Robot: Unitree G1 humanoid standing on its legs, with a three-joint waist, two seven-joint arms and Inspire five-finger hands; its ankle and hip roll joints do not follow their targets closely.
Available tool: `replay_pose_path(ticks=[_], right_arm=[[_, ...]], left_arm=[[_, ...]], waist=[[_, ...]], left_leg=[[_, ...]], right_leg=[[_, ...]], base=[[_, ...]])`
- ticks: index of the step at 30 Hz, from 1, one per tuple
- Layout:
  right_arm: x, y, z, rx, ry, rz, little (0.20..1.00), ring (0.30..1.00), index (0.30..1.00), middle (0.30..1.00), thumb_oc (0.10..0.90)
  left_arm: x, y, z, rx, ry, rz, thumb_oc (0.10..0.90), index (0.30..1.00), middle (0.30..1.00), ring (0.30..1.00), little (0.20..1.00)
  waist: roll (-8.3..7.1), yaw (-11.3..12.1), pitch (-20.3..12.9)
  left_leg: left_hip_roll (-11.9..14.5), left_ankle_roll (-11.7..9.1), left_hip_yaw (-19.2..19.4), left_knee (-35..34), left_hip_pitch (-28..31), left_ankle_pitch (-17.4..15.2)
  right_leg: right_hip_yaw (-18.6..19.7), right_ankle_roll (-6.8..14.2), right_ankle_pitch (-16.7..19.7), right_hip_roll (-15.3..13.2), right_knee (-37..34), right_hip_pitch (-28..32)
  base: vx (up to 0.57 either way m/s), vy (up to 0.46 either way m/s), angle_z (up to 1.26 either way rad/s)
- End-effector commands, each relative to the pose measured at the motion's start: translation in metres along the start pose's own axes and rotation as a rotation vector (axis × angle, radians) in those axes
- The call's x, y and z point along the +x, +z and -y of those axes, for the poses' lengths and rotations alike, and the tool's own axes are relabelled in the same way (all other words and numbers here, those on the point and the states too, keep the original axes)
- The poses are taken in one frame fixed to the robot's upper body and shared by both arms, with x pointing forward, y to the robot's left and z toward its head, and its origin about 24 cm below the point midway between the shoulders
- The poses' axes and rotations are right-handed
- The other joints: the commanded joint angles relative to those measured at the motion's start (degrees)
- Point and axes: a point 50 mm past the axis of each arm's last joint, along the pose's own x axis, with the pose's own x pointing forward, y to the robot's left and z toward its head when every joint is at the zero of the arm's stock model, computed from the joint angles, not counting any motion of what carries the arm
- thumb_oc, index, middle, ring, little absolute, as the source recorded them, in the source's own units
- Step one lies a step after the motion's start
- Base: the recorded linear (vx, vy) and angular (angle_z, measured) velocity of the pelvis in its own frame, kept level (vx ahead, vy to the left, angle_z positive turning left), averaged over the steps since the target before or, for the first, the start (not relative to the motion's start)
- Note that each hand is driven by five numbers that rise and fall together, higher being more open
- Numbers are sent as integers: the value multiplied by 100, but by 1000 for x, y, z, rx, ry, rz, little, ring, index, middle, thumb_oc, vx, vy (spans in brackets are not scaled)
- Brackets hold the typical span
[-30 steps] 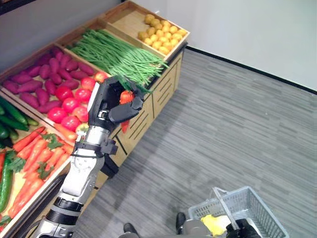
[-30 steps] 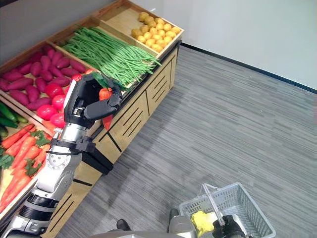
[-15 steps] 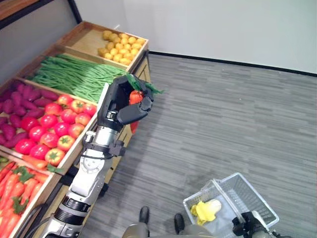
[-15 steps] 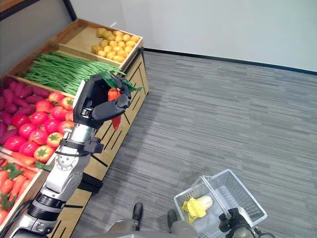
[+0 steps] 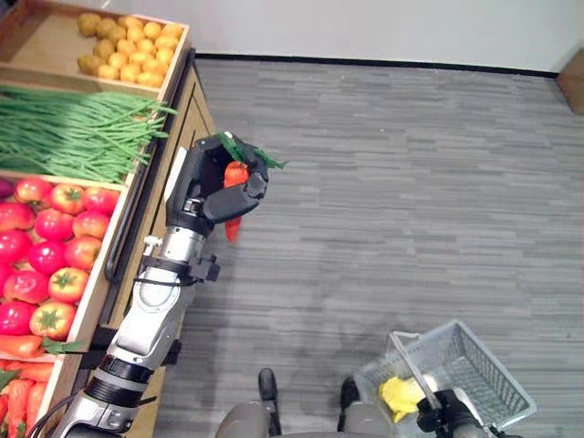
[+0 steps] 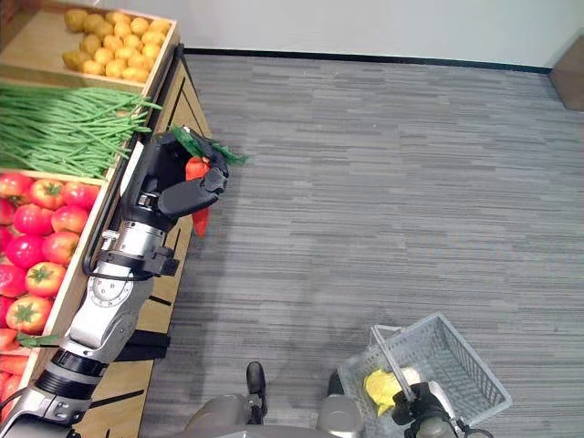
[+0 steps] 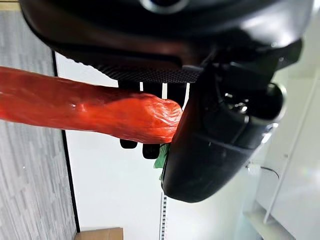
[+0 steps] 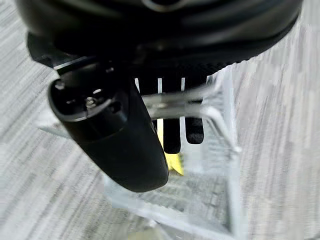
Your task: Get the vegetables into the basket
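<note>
Gripping a carrot (image 5: 234, 196), the left hand (image 5: 212, 185) is raised beside the wooden produce stand (image 5: 155, 182), over the grey floor (image 5: 392, 182). Its fingers and thumb curl round the upper part of the orange root, the green leafy top sticks out above the hand, and the pointed tip hangs below the fingers. In the left wrist view the carrot (image 7: 85, 107) lies across the palm with the thumb (image 7: 220, 135) pressed against its thick end. To that hand's left, on the stand, lie green beans (image 5: 73, 132) and red tomatoes (image 5: 46, 246), with small yellow-brown potatoes (image 5: 119, 46) in the far crate and more carrots (image 5: 18, 401) at the near end. The right hand (image 5: 441, 412) is low and well apart from the left, clamped on the handle of a pale plastic basket (image 5: 493, 365); in the right wrist view its fingers (image 8: 172, 125) wrap the thin handle bar (image 8: 200, 107). Inside the basket, just beside that hand, sits a yellow vegetable (image 5: 399, 395).
</note>
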Motion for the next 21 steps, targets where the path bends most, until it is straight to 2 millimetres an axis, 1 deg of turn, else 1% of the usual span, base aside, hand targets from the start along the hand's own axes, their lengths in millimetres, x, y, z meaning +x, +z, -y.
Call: replay_pose_path(ticks=[1, 4, 5, 8, 9, 10, 11, 12, 13, 14, 15, 16, 17, 19, 21], right_arm=[[1, 7, 13, 30, -55, 68, 300, 300, 300, 300, 400], [3, 28, 27, 34, -99, 161, 300, 300, 300, 300, 400], [3, 38, 37, 36, -129, 202, 300, 300, 300, 300, 400], [2, 63, 67, -66, -209, 315, 300, 300, 300, 300, 400], [2, 63, 67, -66, -209, 315, 300, 300, 300, 300, 400], [-3, 93, 90, -113, -281, 435, 300, 300, 300, 300, 400], [-13, 121, 104, -132, -332, 550, 300, 300, 300, 300, 400], [-13, 120, 104, -131, -332, 549, 300, 300, 300, 300, 400], [-16, 130, 110, -131, -354, 590, 300, 300, 300, 300, 400], [-25, 152, 115, -119, -380, 673, 300, 300, 300, 300, 400], [-27, 158, 115, -114, -382, 697, 300, 300, 300, 300, 400], [-38, 180, 119, -72, -397, 788, 300, 300, 300, 300, 400], [-40, 185, 118, -70, -396, 806, 300, 300, 300, 300, 400], [-53, 208, 117, -15, -389, 909, 300, 300, 300, 300, 400], [-68, 229, 116, 1, -384, 1010, 300, 300, 300, 300, 400]], left_arm=[[10, 37, 10, -39, -62, 220, 400, 300, 300, 300, 300], [8, 30, 13, -41, -81, 184, 400, 300, 300, 300, 300], [9, 27, 16, -41, -96, 168, 400, 300, 300, 300, 300], [11, 20, 27, -53, -158, 143, 400, 300, 300, 300, 300], [11, 20, 27, -53, -158, 143, 400, 300, 300, 300, 300], [13, 13, 37, -66, -209, 114, 400, 300, 300, 300, 300], [13, 6, 45, -69, -245, 80, 400, 300, 300, 300, 300], [14, 6, 45, -69, -246, 81, 400, 300, 300, 300, 300], [13, 1, 50, -69, -269, 60, 400, 300, 300, 300, 300], [13, -4, 56, -63, -297, 37, 400, 300, 300, 300, 300], [14, -6, 59, -67, -307, 29, 400, 300, 300, 300, 300], [13, -12, 67, -62, -341, -1, 400, 300, 300, 300, 300], [14, -13, 69, -60, -350, -2, 400, 300, 300, 300, 300], [15, -19, 78, -32, -395, -22, 400, 300, 300, 300, 300], [16, -24, 81, -5, -414, -38, 400, 300, 300, 300, 300]], waist=[[-210, -54, -800], [-208, -77, -874], [-198, -96, -904], [-153, -130, -961], [-153, -130, -961], [-119, -171, -1008], [-93, -200, -1055], [-91, -195, -1053], [-74, -212, -1082], [-59, -230, -1119], [-47, -234, -1132], [-29, -259, -1143], [-27, -250, -1162], [-11, -272, -1196], [-1, -285, -1214]], left_leg=[[204, -221, -219, 256, -241, -329], [277, -297, -191, 123, -164, -224], [298, -322, -190, 87, -138, -197], [347, -372, -212, 7, -45, -152], [347, -372, -212, 7, -45, -152], [366, -389, -186, -44, 16, -142], [382, -393, -146, -67, 49, -141], [383, -393, -144, -67, 52, -142], [384, -391, -129, -80, 77, -148], [391, -391, -107, -97, 100, -148], [394, -393, -92, -105, 116, -154], [393, -385, -62, -107, 175, -189], [401, -386, -45, -116, 175, -172], [396, -383, -15, -121, 218, -192], [393, -378, -1, -121, 243, -213]], right_leg=[[189, 129, 176, -46, 136, -484], [203, 118, 196, 25, -18, -412], [186, 113, 196, 46, -58, -386], [145, 103, 218, 86, -227, -240], [145, 103, 218, 86, -227, -240], [158, 109, 259, 92, -339, -168], [180, 113, 276, 100, -387, -139], [181, 113, 276, 101, -387, -138], [200, 115, 279, 103, -403, -127], [212, 118, 287, 103, -421, -122], [226, 119, 287, 100, -428, -113], [254, 129, 278, 99, -428, -76], [266, 126, 296, 102, -430, -92], [302, 132, 301, 104, -429, -86], [331, 140, 307, 104, -427, -81]], base=[[18, -158, -14], [14, -145, -19], [21, -129, -12], [24, -82, -6], [27, -48, -1], [23, -39, 1], [23, -39, 1], [0, 0, 0], [0, 0, 0], [21, 1, -6], [29, 10, -5], [23, 8, -7], [24, 10, -6], [21, 8, -11], [14, 8, -6]])
